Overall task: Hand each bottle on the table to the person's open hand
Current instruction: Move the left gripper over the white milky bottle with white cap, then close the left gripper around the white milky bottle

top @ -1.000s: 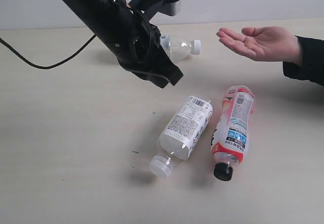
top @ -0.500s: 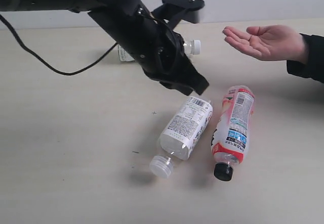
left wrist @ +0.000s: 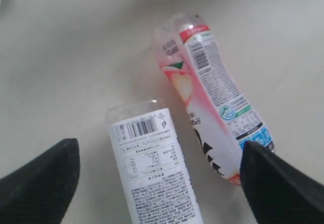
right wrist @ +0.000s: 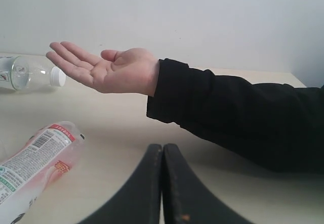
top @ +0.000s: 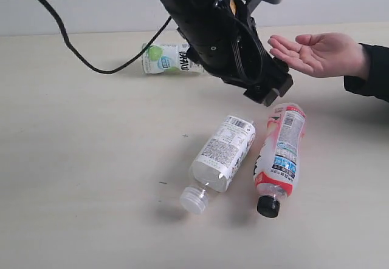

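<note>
The black left gripper point(left wrist: 159, 144) hangs wide open over the clear white-label plastic bottle point(left wrist: 154, 176) and the pink-label bottle point(left wrist: 212, 90). The black right gripper point(right wrist: 162, 150) is pinched together, empty.

Slim gap: white bottle point(top: 223, 153), pink bottle point(top: 281, 150)

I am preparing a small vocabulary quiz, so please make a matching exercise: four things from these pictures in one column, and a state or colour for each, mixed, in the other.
1. pink-label bottle
2. green-label bottle
3. person's open hand
4. right claw

A. shut
B. palm up
C. black cap
D. one end hidden behind the left arm

Pairs: 1-C, 2-D, 3-B, 4-A
</note>
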